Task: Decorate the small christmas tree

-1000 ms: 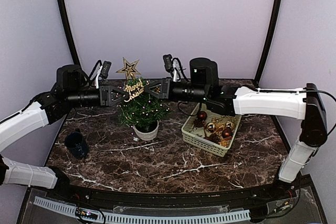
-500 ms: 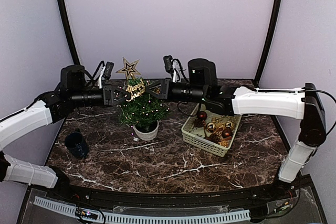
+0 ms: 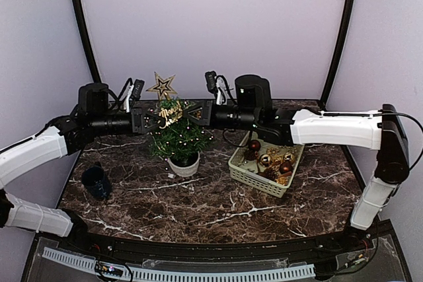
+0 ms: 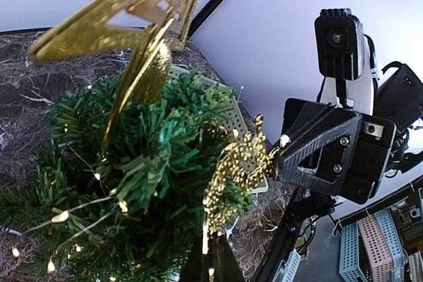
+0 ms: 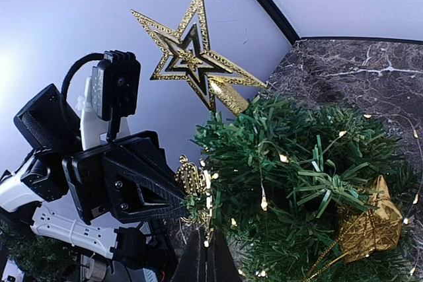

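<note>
Tree: the small christmas tree stands upright in its white pot on the marble table, left of centre, with the basket just to its right.
Topper: a gold star is already on the tip, leaning a little, so that job looks done.
Lights: tiny warm bulbs glow all through the branches, and that is done too.
Ornament: one gold bauble sits low in the foliage on the right wrist view.
Sign: the gold "Merry Christmas" sign is right at the upper branches, strung between the two arms. This looks like the step in hand.
Left gripper: the left gripper comes in from the left, jaws pressed together, pinching the sign's near end.
Right gripper: the right gripper mirrors it from the other side, jaws tight on the sign's other end.
Basket: brown and gold baubles lie in it, untouched and waiting.
Progress: I'd call it somewhere around the middle. Star, lights and one ornament are on, the sign is not yet seated, and the basket's load is left to hang.
</note>
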Robot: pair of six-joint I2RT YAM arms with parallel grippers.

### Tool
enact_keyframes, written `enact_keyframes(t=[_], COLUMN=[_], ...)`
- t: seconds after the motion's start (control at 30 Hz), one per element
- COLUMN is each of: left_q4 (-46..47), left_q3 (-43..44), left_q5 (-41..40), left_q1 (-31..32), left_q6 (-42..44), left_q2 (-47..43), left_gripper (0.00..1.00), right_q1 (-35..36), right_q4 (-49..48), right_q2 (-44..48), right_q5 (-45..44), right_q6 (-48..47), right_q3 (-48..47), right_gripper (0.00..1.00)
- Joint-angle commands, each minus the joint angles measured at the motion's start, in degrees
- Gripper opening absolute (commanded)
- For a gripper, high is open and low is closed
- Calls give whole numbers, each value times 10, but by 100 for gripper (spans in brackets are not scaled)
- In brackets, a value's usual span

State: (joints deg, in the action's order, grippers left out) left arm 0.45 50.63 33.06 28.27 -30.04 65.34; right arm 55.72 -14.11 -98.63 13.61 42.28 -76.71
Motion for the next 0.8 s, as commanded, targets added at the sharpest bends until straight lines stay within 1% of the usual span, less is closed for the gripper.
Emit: enact_keyframes(t=[0.0,0.4,0.77], left_q4=[21,35,36], left_q3=[-15,-29,-42], left_q5=[-7,-13,-23], left_q1=[-1,-1,-2], left_q6=[7,6,11], left_q2=[6,13,20], left_gripper=[0,0,0], right_q1=[5,5,5], right_q4=[-14,-18,-22], right_q2=[-14,-23,-36], right_q5=[0,-16,-10], right_q6=[-4,-2,1], right_q3=[-4,10,11], right_gripper=[0,0,0])
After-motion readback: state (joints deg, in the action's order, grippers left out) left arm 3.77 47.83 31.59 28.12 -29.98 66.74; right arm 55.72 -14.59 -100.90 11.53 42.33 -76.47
